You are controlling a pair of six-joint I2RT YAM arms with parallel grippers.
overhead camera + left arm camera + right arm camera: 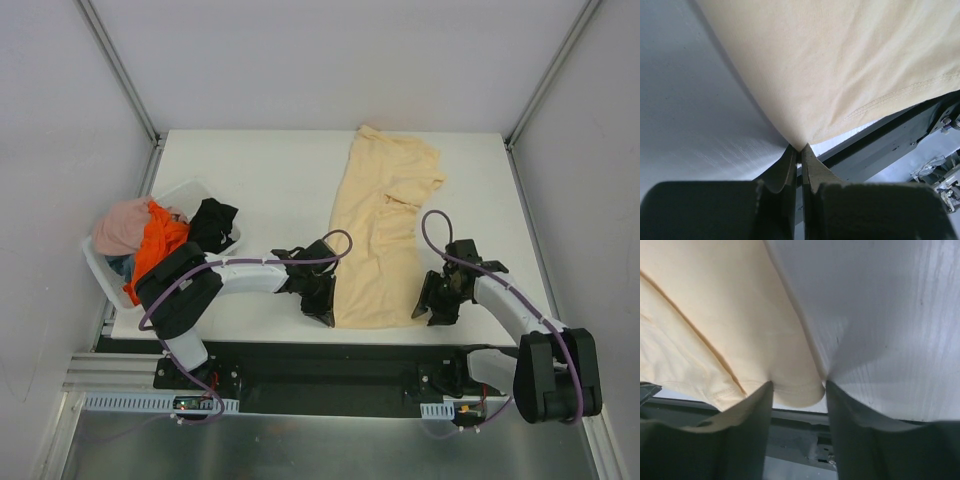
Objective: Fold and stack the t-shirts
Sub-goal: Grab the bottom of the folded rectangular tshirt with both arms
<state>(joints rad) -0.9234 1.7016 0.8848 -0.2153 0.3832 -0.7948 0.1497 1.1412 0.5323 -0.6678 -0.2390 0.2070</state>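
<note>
A pale yellow-beige t-shirt (385,220) lies lengthwise on the white table (270,180), from the far edge to the near edge. My left gripper (325,312) is at its near left corner; in the left wrist view the gripper (800,148) is shut on the edge of the cloth (840,65). My right gripper (432,308) is at the near right corner; in the right wrist view it (799,387) is open, with the hemmed corner (715,315) lying between its fingers. The pink (120,228), orange (160,245) and black (212,222) t-shirts are heaped in a basket.
The white plastic basket (97,262) stands tilted at the table's left edge. The table's near edge and a black rail (330,365) lie right under both grippers. Walls close off the left, right and far sides.
</note>
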